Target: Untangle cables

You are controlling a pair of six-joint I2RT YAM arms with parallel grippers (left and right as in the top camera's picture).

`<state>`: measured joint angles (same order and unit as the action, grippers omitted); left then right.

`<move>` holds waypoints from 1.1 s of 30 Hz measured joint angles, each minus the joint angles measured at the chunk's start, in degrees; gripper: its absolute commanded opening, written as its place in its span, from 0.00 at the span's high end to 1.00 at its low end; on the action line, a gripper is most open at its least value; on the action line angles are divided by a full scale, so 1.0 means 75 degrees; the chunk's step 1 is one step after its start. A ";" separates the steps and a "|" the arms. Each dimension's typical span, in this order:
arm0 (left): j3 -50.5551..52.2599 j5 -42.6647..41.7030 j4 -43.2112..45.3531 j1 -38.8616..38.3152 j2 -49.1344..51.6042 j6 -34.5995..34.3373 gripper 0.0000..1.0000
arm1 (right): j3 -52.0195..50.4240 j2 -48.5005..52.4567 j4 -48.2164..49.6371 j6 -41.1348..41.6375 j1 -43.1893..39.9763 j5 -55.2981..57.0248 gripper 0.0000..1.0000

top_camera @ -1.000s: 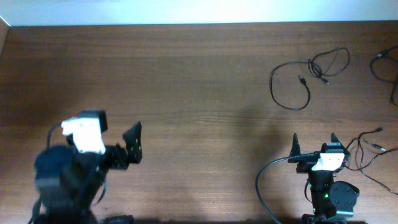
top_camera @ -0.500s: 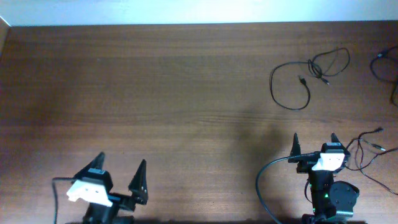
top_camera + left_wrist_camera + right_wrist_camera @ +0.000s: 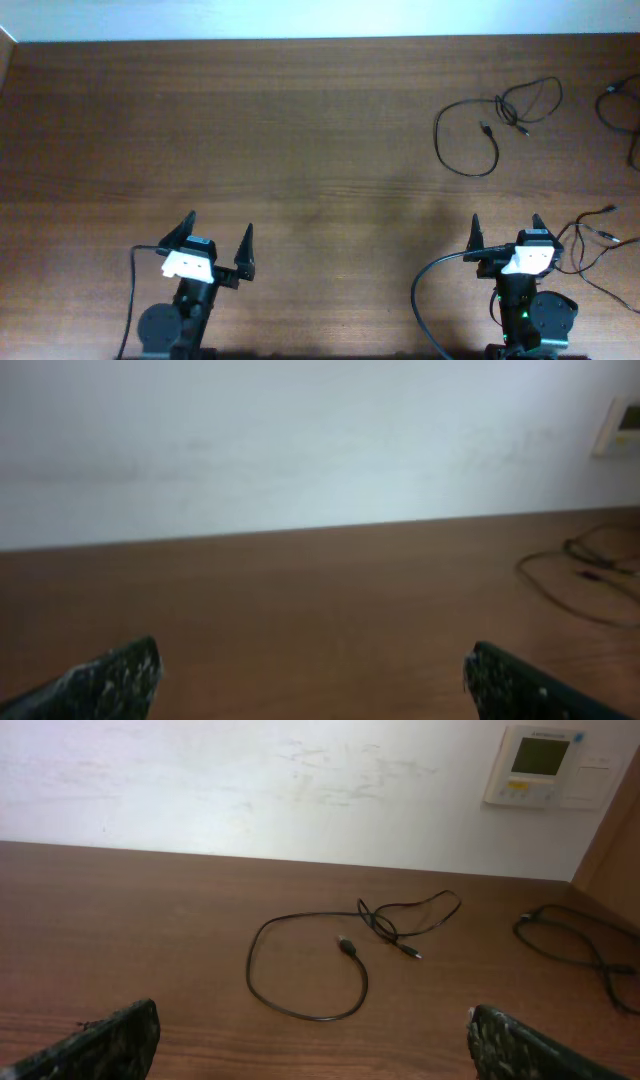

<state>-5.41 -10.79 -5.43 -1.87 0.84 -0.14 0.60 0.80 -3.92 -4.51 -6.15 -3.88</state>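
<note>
Your cables (image 3: 500, 102) lie on the table's (image 3: 300, 150) right side; the looped one runs along the far edge, loop leftward, tangle rightward; left gripper (image 3: 219, 222) and right gripper (image 3: 506, 218) sit at the near edge, fingers spread wide, holding nothing.

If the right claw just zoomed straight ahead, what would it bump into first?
Probably the wall ahead of the right gripper, as it would pass well above the looped black cable. Nothing else shows in between.
</note>
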 measured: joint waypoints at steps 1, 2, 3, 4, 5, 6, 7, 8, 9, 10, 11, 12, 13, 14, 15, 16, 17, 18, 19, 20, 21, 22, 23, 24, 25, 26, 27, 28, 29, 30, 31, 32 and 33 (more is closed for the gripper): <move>0.0321 0.0035 0.0312 0.0000 0.0000 0.0125 0.01 | 0.0000 -0.0003 0.0000 0.0003 0.0000 0.0000 0.02; 0.0507 0.0079 0.0297 -0.0003 0.0000 0.0242 0.01 | 0.0000 -0.0003 0.0000 0.0006 0.0000 0.0000 0.02; 0.0618 0.0146 0.0236 -0.0029 0.0003 0.0364 0.01 | 0.0000 0.0000 0.0000 0.0003 0.0000 0.0000 0.02; 0.0621 0.0169 0.0239 -0.0044 0.0012 0.0507 0.01 | 0.0000 -0.0003 -0.0003 0.0006 0.0000 0.0000 0.02; 0.0621 0.0230 0.0242 -0.0058 -0.0009 0.0653 0.01 | 0.0000 -0.0003 0.0000 0.0006 0.0000 0.0000 0.02; 0.0621 0.0254 0.0239 -0.0058 -0.0009 0.0819 0.01 | 0.0000 -0.0003 0.0000 0.0006 0.0000 0.0000 0.02; 0.0621 0.0280 0.0233 -0.0058 -0.0009 0.0968 0.01 | 0.0000 0.0000 0.0000 0.0006 0.0000 0.0000 0.02; 0.0621 0.0312 0.0227 -0.0058 -0.0009 0.1102 0.01 | 0.0000 0.0000 0.0000 0.0003 0.0000 0.0000 0.02; 0.0621 0.0367 0.0216 -0.0058 -0.0009 0.1227 0.01 | 0.0000 -0.0003 0.0000 0.0006 0.0000 0.0000 0.02; 0.0621 0.0399 0.0216 -0.0058 -0.0009 0.1303 0.01 | 0.0000 -0.0003 0.0000 0.0003 0.0000 0.0000 0.02; 0.0621 0.0446 0.0213 -0.0058 -0.0009 0.1384 0.01 | 0.0000 -0.0003 0.0000 0.0003 0.0000 0.0000 0.02; 0.0621 0.0458 0.0210 -0.0058 -0.0009 0.1425 0.01 | 0.0000 -0.0003 0.0000 0.0006 0.0000 0.0000 0.01; 0.0621 0.0484 0.0213 -0.0058 -0.0009 0.1454 0.01 | 0.0000 0.0000 0.0000 0.0006 0.0000 0.0000 0.02; 0.0621 0.0504 0.0210 -0.0058 -0.0009 0.1483 0.01 | 0.0000 -0.0003 -0.0003 0.0006 0.0000 0.0000 0.02; 0.0621 0.0504 0.0213 -0.0058 -0.0009 0.1489 0.01 | 0.0000 0.0000 0.0000 0.0003 0.0000 0.0000 0.02; 0.0621 0.0504 0.0213 -0.0058 -0.0009 0.1507 0.01 | 0.0000 0.0000 -0.0003 0.0006 0.0000 0.0000 0.02; 0.0621 0.0504 0.0213 -0.0058 -0.0009 0.1510 0.01 | 0.0000 0.0000 0.0000 0.0000 0.0000 0.0000 0.02; 0.0621 0.0504 0.0213 -0.0058 -0.0009 0.1510 0.01 | 0.0000 0.0000 0.0000 0.0003 0.0000 0.0000 0.02; 0.0621 0.0507 0.0213 -0.0058 -0.0009 0.1510 0.01 | 0.0000 0.0000 0.0000 0.0006 0.0000 0.0000 0.02; 0.0621 0.0504 0.0210 -0.0058 -0.0009 0.1513 0.01 | 0.0000 -0.0003 0.0000 0.0000 0.0000 0.0000 0.02; 0.0621 0.0504 0.0213 -0.0058 -0.0009 0.1513 0.01 | 0.0000 0.0000 -0.0003 0.0003 0.0000 0.0000 0.02; 0.0621 0.0560 0.0207 -0.0058 -0.0009 0.1513 0.01 | 0.0000 -0.0003 0.0000 0.0006 0.0000 0.0000 0.02; 0.0621 0.0621 0.0192 -0.0058 -0.0009 0.1510 0.01 | 0.0000 0.0000 0.0000 0.0000 0.0000 0.0000 0.02; 0.0621 0.0726 0.0181 -0.0058 -0.0009 0.1478 0.01 | 0.0000 -0.0003 0.0000 0.0006 0.0000 0.0000 0.02; 0.0621 0.0854 0.0163 -0.0058 -0.0009 0.1402 0.01 | 0.0000 -0.0003 0.0000 0.0003 0.0000 0.0000 0.02; 0.0621 0.0970 0.0154 -0.0058 -0.0009 0.1282 0.01 | 0.0000 0.0000 -0.0003 0.0000 0.0000 0.0000 0.02; 0.0621 0.1087 0.0146 -0.0058 -0.0009 0.1169 0.01 | 0.0000 0.0000 0.0000 0.0012 0.0000 0.0000 0.02; 0.0621 0.1212 0.0131 -0.0058 -0.0009 0.1043 0.01 | 0.0000 -0.0003 0.0000 0.0003 0.0000 0.0000 0.02; 0.0621 0.1259 0.0131 -0.0058 -0.0009 0.1000 0.01 | 0.0000 0.0000 0.0000 0.0006 0.0000 0.0000 0.02; 0.0621 0.1311 0.0128 -0.0058 -0.0009 0.0933 0.01 | 0.0000 0.0000 0.0000 0.0003 0.0000 0.0000 0.01; 0.0621 0.1343 0.0128 -0.0058 -0.0009 0.0889 0.01 | 0.0000 -0.0003 0.0000 0.0000 0.0000 0.0000 0.02; 0.0621 0.1384 0.0128 -0.0058 -0.0009 0.0842 0.01 | 0.0000 0.0000 0.0000 0.0006 0.0000 0.0000 0.02; 0.0621 0.1402 0.0128 -0.0058 -0.0009 0.0836 0.01 | 0.0000 -0.0003 0.0000 0.0003 0.0000 0.0000 0.02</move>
<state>-0.75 -0.27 -4.47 -2.31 0.78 6.13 0.60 0.78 -3.92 -4.49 -6.15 -3.88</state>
